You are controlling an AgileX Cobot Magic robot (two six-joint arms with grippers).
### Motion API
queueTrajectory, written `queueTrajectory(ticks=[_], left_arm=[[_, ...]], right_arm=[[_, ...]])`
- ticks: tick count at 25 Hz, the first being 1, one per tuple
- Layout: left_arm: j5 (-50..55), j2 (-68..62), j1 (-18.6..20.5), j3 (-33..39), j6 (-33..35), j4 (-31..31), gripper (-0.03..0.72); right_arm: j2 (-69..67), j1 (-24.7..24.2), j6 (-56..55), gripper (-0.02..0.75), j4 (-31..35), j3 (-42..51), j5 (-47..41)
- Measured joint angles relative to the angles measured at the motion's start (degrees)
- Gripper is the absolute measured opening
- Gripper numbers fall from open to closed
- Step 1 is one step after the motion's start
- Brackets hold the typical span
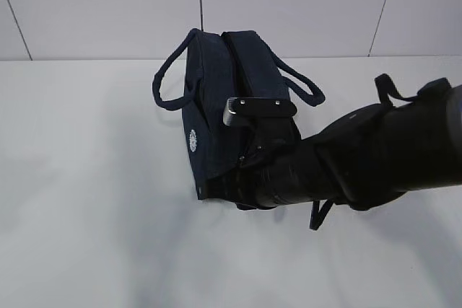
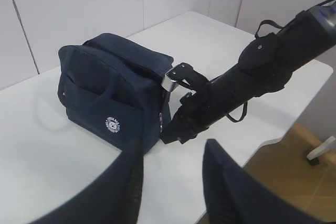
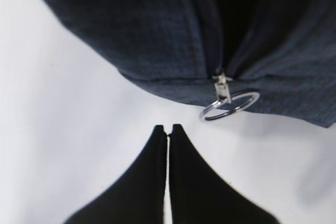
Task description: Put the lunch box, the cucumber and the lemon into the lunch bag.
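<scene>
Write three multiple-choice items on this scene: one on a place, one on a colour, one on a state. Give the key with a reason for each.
1. Where does the metal ring pull hang on the dark navy boxy fabric lunch bag?
A. at the end of the bag's zipper
B. on a loop handle
C. on the table, detached

2. What colour is the small round logo on the bag?
A. red
B. white
C. yellow

3. How do the fingers of the right gripper stand?
A. wide apart
B. closed around the ring
C. pressed together, short of the ring

Key: 1 A, the right wrist view shows it hanging from the zipper slider; 2 B, it shows white in the left wrist view; 3 C, the tips meet with white table between them and the ring.
</scene>
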State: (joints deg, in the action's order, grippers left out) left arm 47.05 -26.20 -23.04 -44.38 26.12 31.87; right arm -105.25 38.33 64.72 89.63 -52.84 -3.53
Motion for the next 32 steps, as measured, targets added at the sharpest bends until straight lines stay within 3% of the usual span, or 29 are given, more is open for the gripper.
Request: queueTrajectory(ticks=[19,21,24,26,32], left_arm=[[-0.34,0.0,0.0,0.0,0.0,0.0,0.248],[-0.45,0.0,0.0,0.0,0.0,0.0,0.247],[-0.47,0.0,0.0,0.0,0.0,0.0,0.247],[-0.47,0.0,0.0,0.0,0.0,0.0,0.247],[-0.47,0.0,0.0,0.0,0.0,0.0,0.247]], right_arm=[[8.99,0.0,1.06,0.008,0.54,1.89,1.14],[8.62,0.0,2.09,0.073,0.68,1.99,1.14],[6.41,0.0,2.58,0.262,2.94,1.99,1.24],[4.48,0.0,2.68,0.342,4.42,1.99,1.72],[2.48,0.0,2.8,0.361,5.42,1.52,5.59]])
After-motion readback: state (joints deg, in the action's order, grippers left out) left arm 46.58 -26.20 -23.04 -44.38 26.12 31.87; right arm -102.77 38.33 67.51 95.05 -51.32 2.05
